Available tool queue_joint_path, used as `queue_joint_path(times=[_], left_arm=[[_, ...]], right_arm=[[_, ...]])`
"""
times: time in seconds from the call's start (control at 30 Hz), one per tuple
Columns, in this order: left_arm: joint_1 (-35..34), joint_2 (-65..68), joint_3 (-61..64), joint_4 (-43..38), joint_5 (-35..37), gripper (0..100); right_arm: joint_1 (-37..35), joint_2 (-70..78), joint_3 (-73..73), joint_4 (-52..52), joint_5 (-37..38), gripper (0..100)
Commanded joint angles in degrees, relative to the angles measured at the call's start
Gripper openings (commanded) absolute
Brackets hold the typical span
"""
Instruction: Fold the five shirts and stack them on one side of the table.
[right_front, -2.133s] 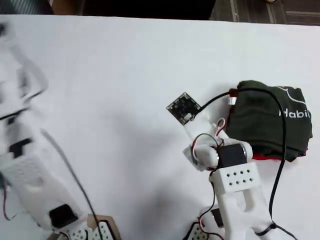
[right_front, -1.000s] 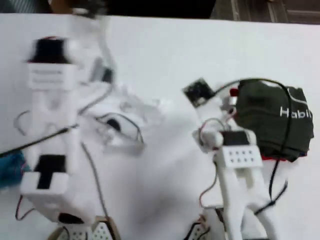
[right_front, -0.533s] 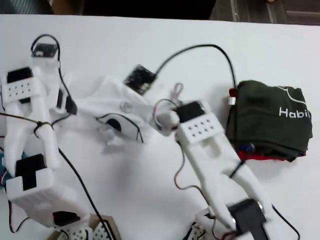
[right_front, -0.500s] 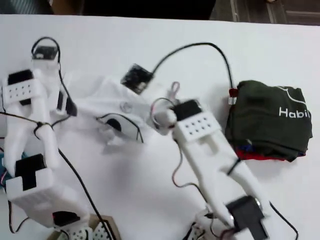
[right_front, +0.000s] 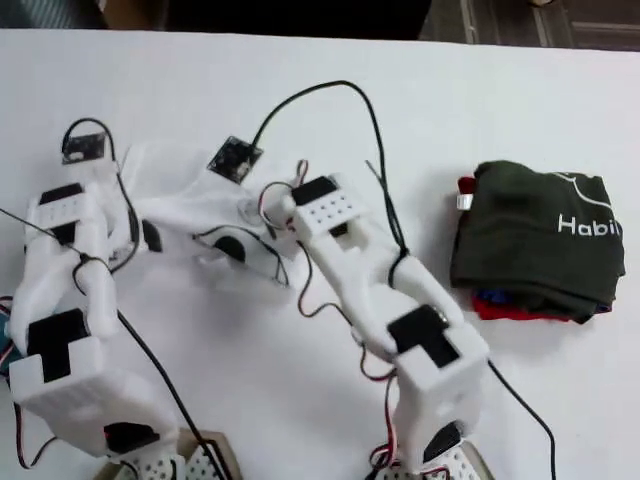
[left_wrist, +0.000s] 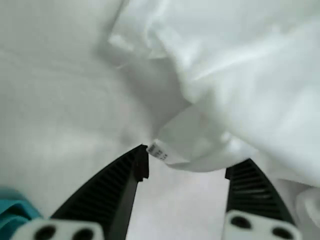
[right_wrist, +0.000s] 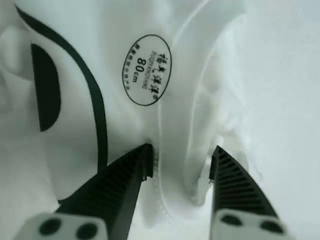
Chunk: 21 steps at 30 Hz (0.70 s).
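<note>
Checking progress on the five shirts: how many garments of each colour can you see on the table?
White shirt, unfolded: 1
Dark green shirt, top of stack: 1
Red layer, edge showing in stack: 1
Blue layer, edge showing in stack: 1
Total: 4

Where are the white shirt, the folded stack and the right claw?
white shirt (right_front: 185, 200), high view, its middle.
folded stack (right_front: 535, 240), high view, dark green top shirt.
right claw (right_wrist: 181, 155), right wrist view, between its fingertips.
</note>
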Motion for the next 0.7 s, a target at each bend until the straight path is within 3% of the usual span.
queue_joint_path(times=[0.0, 0.27, 0.57, 0.67], left_arm=[[-2.5, -0.5, 0.1, -0.8, 1.7, 26], [-8.0, -0.4, 0.0, -2.3, 7.2, 26], [-7.7, -0.4, 0.1, -2.8, 7.3, 26], [-7.7, -0.4, 0.1, -2.8, 7.3, 26]], right_arm=[[5.1, 2.1, -4.8, -1.0, 0.1, 1.8], [20.2, 3.3, -6.2, -2.0, -0.1, 2.2], [17.2, -2.5, -8.7, 4.7, -0.1, 2.6], [14.5, -7.3, -11.3, 7.7, 0.1, 9.7]])
